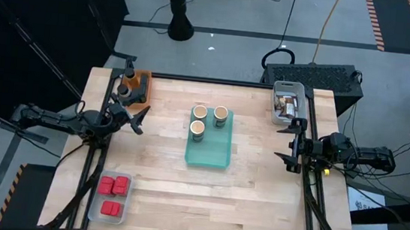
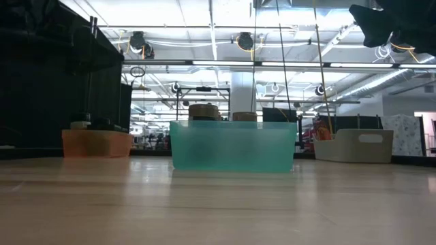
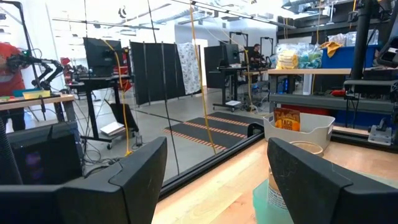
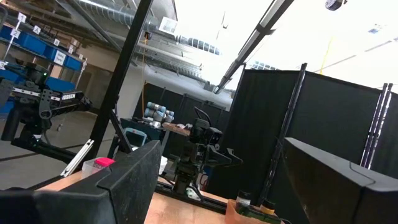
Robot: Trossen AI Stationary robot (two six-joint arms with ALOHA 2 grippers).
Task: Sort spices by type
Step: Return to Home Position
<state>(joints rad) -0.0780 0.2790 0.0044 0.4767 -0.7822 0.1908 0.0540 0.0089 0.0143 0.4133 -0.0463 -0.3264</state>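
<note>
Spices (image 1: 198,128) in four groups, each in its own container. Three tan jars (image 1: 220,113) stand upright in the back end of the teal tray (image 1: 208,161) at mid-worktop (image 1: 257,203). Three red boxes (image 1: 111,209) lie in the clear tray (image 1: 125,207) at the near left corner. Packets (image 1: 287,104) fill the grey bin (image 2: 354,146) at the far right corner. Dark jars (image 1: 125,88) sit in the orange bin (image 2: 97,144) at the far left corner. No spice lies loose on the worktop, so the sort appears complete.

Handling, as judged:
- **Jars:** light and rigid, with smooth round sides that may slip. They are best pinched across the body, below the cap.
- **Boxes:** light and stiff, with flat opposing faces that give a sure hold.
- **Packets:** soft and probably slick. They are best taken across the flat, not by a corner.

The left gripper (image 1: 141,119) hangs over the left edge, just in front of the orange bin. Its fingers (image 3: 137,177) are spread wide with nothing between them. The tan jars are the nearest sorted group ahead of it, though well apart from it. The right gripper (image 1: 286,147) hangs over the right edge, in front of the grey bin, likewise spread and empty. The packets sit near its side, and it touches no spice.
</note>
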